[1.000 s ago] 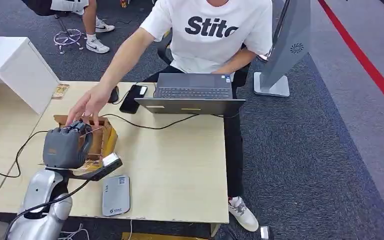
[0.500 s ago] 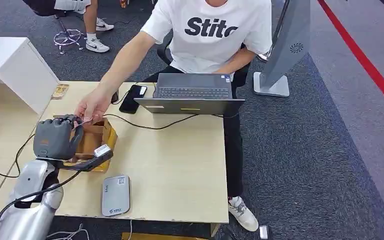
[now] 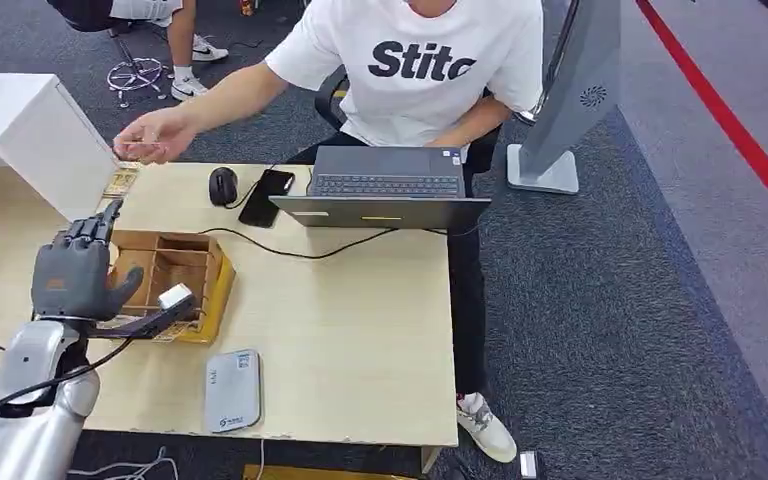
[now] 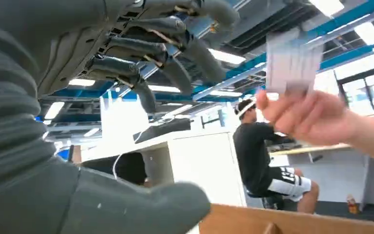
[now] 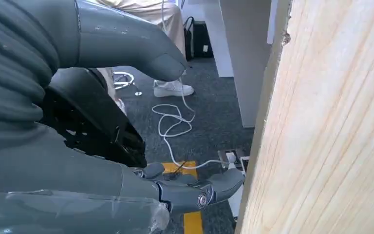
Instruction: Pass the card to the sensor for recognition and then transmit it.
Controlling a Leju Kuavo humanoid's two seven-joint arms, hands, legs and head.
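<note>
Left hand (image 3: 72, 268) is raised above the left end of the wooden box (image 3: 182, 283), fingers spread and extended, holding nothing. Right hand (image 5: 126, 146) hangs beside the table edge (image 5: 321, 126), fingers apart and loosely extended, empty. The card (image 4: 292, 61) is held in the person's hand (image 3: 155, 135), lifted above the far left corner of the table (image 3: 360, 320), well apart from the left hand. The grey card sensor (image 3: 232, 390) lies flat near the table's front edge, just beside the box. A laptop (image 3: 385, 188) sits at the far edge.
</note>
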